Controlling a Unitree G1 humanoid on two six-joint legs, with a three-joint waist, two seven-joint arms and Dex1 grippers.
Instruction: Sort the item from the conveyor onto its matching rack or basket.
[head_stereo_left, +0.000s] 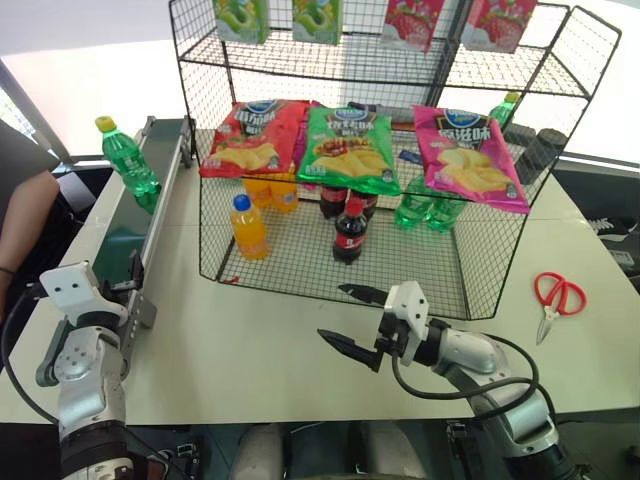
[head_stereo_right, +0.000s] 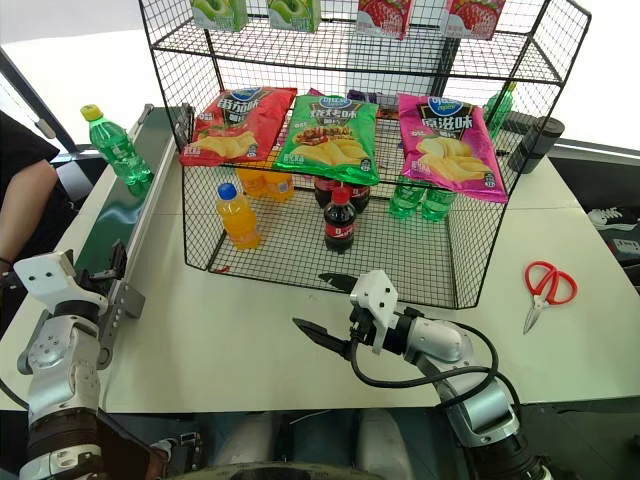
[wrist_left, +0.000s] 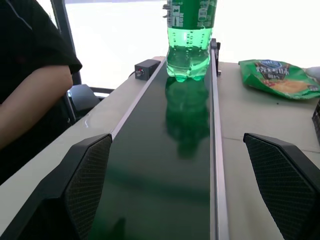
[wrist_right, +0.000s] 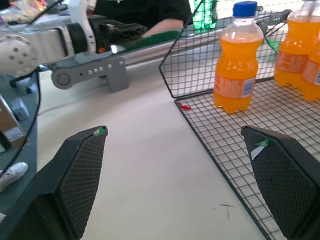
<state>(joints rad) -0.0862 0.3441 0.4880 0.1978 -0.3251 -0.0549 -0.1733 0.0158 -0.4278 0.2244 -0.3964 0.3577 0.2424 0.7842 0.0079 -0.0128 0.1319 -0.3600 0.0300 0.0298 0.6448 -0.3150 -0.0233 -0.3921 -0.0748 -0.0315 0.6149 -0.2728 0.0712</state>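
The item, a green soda bottle (head_stereo_left: 128, 160) with a yellow cap, stands upright on the far part of the conveyor (head_stereo_left: 122, 238), a dark green belt with grey rails; it also appears ahead as the bottle (wrist_left: 190, 45) down the belt. My left gripper (wrist_left: 182, 200) is open at the conveyor's near end, pointing along the belt, well short of the bottle. My right gripper (head_stereo_left: 352, 320) is open and holds nothing, hovering over the table just in front of the black wire rack (head_stereo_left: 330, 75), by its lower tier (wrist_right: 220, 150).
The rack holds chip bags (head_stereo_left: 348, 150), orange-drink bottles (head_stereo_left: 249, 228), cola bottles (head_stereo_left: 349, 233) and green bottles (head_stereo_left: 425, 210). Red scissors (head_stereo_left: 553, 297) lie at the right. A person's arm (wrist_left: 30, 100) rests left of the conveyor. A chip bag (wrist_left: 277, 80) lies beside the belt.
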